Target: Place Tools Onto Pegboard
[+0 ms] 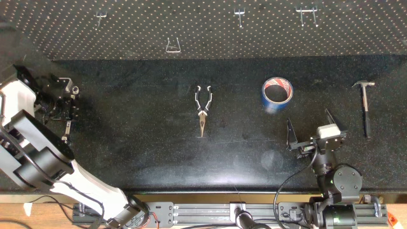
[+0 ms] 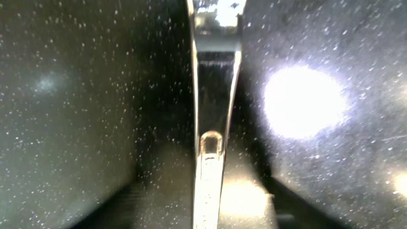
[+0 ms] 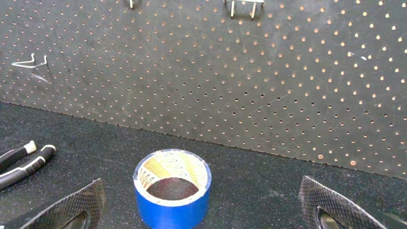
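Note:
A shiny metal wrench [image 2: 213,127] lies on the black table right under my left gripper [image 1: 62,109], at the far left; its handle end [image 1: 65,131] sticks out toward the front. The left wrist view shows it from very close. Needle-nose pliers [image 1: 203,108] with white-tipped handles lie mid-table. A blue tape roll [image 1: 277,93] stands to their right, and a hammer [image 1: 364,107] lies at the far right. My right gripper [image 1: 311,129] hovers open in front of the tape roll [image 3: 172,187], holding nothing. The pliers' handles [image 3: 25,162] show at the side of the right wrist view.
The dark pegboard [image 1: 210,28] runs along the back of the table and carries metal hooks [image 1: 172,46] [image 1: 239,14] [image 1: 306,11]. Bare table lies between the tools.

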